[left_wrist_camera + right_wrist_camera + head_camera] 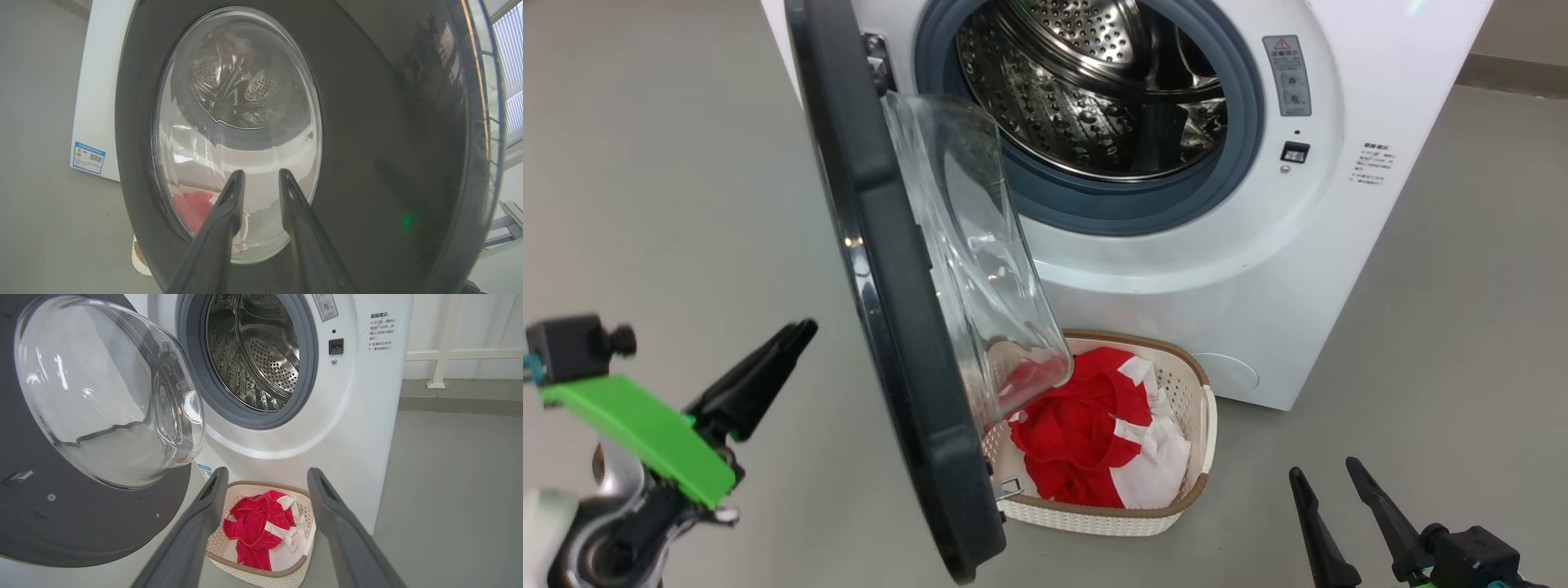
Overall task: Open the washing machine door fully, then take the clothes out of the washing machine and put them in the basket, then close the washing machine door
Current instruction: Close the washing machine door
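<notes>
Left gripper (261, 173): fingers a little apart with a narrow gap and nothing between them. It pointed at the outer face of the door, near it; whether it touched could not be told.
Right gripper (267, 473): fingers wide apart and empty, low on the robot's right, aimed toward the basket.
Washing machine door (890, 310): swung out wide, its lower edge over the near left corner of the basket.
Basket (1094, 518): stood on the floor (1421, 343), close against the foot of the machine.
Clothes (1086, 425): red and white bundle inside the basket, from near its left side to its right edge.
Washing machine (1258, 278): the drum (1086, 98) looked empty, as far as it was visible.
Done: opening the door and unloading, it seemed.
Left to do: only closing the door; the left gripper looked placed for that push.
</notes>
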`<state>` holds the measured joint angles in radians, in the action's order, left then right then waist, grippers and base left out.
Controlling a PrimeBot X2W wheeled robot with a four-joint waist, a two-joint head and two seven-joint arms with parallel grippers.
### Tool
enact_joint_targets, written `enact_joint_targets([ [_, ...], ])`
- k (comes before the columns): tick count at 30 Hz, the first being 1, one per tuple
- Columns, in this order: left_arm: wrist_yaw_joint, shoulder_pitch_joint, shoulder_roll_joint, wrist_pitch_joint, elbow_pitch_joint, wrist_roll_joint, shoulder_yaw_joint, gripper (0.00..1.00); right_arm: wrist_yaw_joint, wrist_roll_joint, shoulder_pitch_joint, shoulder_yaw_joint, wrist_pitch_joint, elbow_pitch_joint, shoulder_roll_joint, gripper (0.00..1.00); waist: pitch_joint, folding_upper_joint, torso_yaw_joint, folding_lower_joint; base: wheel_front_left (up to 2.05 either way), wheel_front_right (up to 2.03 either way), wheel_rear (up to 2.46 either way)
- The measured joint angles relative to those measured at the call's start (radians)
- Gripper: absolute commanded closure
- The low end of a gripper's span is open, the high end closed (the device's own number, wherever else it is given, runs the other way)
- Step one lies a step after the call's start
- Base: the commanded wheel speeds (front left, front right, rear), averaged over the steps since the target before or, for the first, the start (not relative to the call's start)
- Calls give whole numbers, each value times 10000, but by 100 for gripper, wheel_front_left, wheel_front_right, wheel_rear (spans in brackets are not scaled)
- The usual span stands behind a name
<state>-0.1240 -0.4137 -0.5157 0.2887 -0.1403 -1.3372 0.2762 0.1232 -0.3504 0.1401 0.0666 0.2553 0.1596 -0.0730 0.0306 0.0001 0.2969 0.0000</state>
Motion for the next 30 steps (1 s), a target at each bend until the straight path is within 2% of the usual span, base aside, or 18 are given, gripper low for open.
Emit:
enact_joint_targets([
  [1, 0, 167, -17, -148, -63, 6, 10, 52, 0, 0, 0, -4, 0, 2, 2, 0, -10, 0, 29, 0, 0, 0, 0],
  [2, 0, 322, -10, -334, -184, 21, 19, 38, 0, 0, 1, -23, 0, 2, 2, 0, -21, 0, 65, 0, 0, 0, 0],
  [3, 0, 479, 10, -527, -320, 13, 12, 18, 0, 0, 3, -50, 0, -2, 2, 0, -30, 0, 105, 0, 0, 0, 0],
  [4, 0, 652, 42, -719, -445, -8, -8, 6, 0, 0, 3, -63, 0, 2, 0, 0, -42, 0, 147, 0, 0, 0, 0],
  [5, 0, 822, 81, -880, -554, -19, -8, 0, 0, 0, 3, -61, 0, 4, 0, 0, -50, 0, 183, 0, 0, 0, 0],
  [11, 0, 1878, 330, -1655, -802, -558, -23, 0, 0, 0, 2, -73, 0, 31, -6, 0, -87, 0, 372, 0, 0, 0, 0],
  [26, 0, 3266, 1003, -4138, -1732, -644, 723, 0, 0, 0, -15, 69, 0, 81, -96, 0, 19, 0, 503, 0, 0, 0, 0],
  [30, -2, 3330, 1045, -4903, -2088, -311, 1043, 0, 0, 0, -22, 71, 0, 98, -121, 0, 84, 0, 479, 0, 0, 0, 0],
])
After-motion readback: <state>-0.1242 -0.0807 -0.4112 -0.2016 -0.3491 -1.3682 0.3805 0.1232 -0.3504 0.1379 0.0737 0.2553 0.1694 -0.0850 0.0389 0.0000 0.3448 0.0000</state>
